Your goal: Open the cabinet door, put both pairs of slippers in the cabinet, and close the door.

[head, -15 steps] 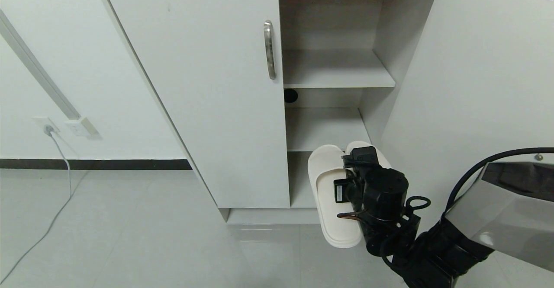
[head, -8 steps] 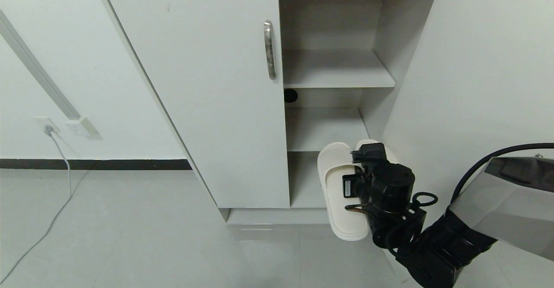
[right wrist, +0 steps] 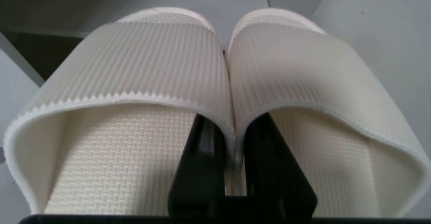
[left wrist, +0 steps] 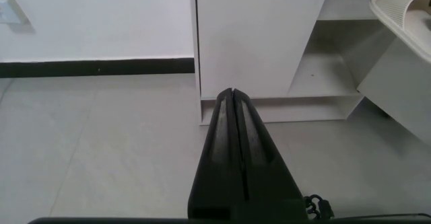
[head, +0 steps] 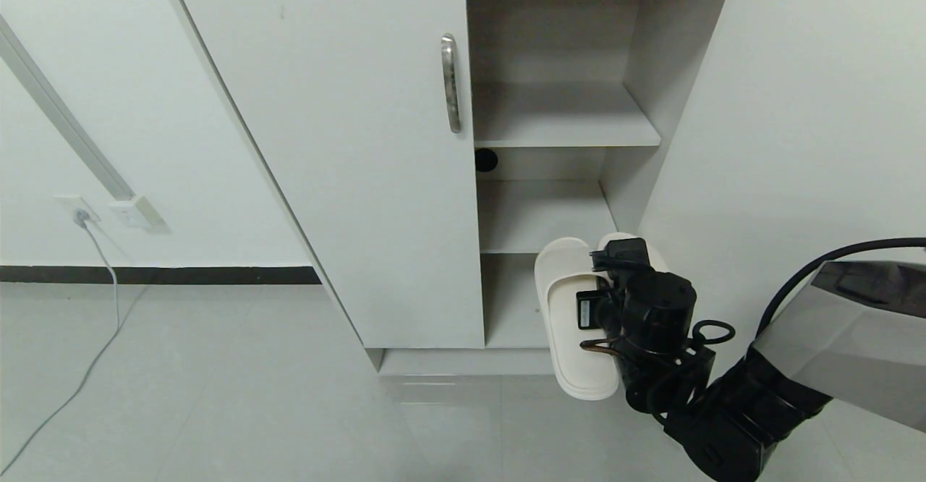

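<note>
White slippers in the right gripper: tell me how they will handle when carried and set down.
The slippers look like light foam: one pinch by the right gripper carries both. Their ribbed straps probably grip rather than slip. Being flat, they shouldn't roll once set down.

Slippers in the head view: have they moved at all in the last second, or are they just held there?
The right gripper, shut on the white slippers, carried them a little to the right, toward the open right door. Its grip held; the left door stayed shut, the right door open.
</note>
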{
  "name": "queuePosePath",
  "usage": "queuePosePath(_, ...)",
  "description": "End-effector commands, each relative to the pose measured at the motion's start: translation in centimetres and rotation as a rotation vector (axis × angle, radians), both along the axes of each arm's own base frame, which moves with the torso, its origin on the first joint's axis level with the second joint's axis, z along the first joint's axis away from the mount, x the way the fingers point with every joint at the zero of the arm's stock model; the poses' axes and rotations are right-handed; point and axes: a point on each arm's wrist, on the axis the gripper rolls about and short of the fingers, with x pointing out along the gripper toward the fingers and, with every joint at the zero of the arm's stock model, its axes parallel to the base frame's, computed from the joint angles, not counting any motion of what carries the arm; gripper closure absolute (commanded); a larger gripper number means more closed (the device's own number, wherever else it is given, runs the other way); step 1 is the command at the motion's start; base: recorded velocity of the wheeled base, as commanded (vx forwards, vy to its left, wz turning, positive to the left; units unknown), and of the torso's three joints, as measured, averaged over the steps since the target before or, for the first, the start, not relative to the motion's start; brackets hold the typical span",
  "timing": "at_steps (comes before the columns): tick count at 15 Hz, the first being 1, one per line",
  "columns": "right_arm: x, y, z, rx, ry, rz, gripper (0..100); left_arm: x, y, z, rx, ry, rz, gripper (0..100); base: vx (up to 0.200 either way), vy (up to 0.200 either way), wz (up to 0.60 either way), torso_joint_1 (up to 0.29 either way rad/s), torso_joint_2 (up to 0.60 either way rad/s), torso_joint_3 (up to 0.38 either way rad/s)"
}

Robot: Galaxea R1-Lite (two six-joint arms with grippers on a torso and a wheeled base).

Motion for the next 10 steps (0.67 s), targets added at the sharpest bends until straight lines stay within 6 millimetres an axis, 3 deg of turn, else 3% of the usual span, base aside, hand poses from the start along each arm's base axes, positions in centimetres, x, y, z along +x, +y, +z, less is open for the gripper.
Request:
queuePosePath(1,0.0,0.0,0.0,0.001,-0.001,0.000,100,0.0,0.0,0.0,0.000,0.000,0.000,100,0.000,0.000,0.00,0.000,0.00,0.000)
queuePosePath(7,-0.1,0.0,0.0,0.001,-0.001,0.002,100,0.0,0.0,0.0,0.000,0.002,0.000,100,0.000,0.000,0.00,0.000,0.00,0.000)
queuePosePath(10,-0.9,1.2,0.4,0.009,-0.010,0.045,100,0.0,0.0,0.0,0.001,0.002,0.000,100,0.000,0.000,0.00,0.000,0.00,0.000)
